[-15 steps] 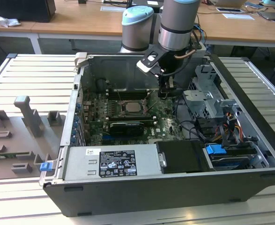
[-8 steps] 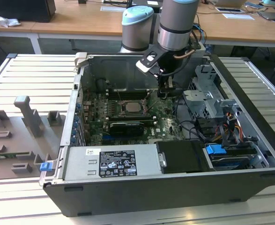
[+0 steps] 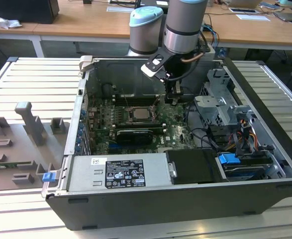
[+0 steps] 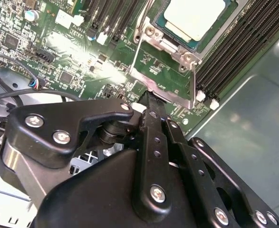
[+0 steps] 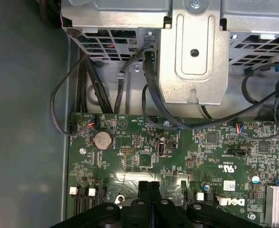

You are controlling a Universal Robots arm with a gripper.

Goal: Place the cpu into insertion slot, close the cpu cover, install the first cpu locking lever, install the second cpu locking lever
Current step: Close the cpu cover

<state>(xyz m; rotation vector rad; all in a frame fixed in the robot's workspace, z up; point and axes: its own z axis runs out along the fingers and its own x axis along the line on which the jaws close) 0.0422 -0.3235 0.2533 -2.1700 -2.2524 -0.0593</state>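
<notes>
Near claw [image 4: 149, 100], memory slots [image 4: 236, 45], cables [image 4: 20, 92]

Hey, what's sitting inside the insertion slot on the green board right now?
The cpu sits there, its pale face showing through the window of the cpu cover. The frame hides its edges, and whatever lies beneath the chip is covered.

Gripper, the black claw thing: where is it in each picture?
Exterior view: the gripper hangs inside the case, to the exterior view's right of the cpu.
Second wrist view: the gripper, shut, points at the metal frame around the cpu.
First wrist view: the gripper sits over the green circuit board.
Shared landmark: the green circuit board.
</notes>
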